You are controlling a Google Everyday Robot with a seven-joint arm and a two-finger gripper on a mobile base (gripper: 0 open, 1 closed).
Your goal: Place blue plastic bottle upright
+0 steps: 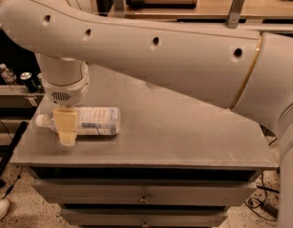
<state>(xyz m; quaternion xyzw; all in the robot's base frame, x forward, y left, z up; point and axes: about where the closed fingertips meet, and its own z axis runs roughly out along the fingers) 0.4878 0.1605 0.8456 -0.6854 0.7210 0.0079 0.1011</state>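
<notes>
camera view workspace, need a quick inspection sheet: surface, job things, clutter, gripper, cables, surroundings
surface: grey table top, bare apart from the bottle, set on a cabinet of drawers
job's things: blue plastic bottle lying on its side near the table's left end, white cap pointing to the picture's left; not upright
clutter: nothing seen on the table
gripper: gripper is down at the bottle's cap end, in front of its neck in this view
cables: dark cables on the floor at lower right
surroundings: small bottle and dark can on a shelf at far left; shoe on the floor at lower left
</notes>
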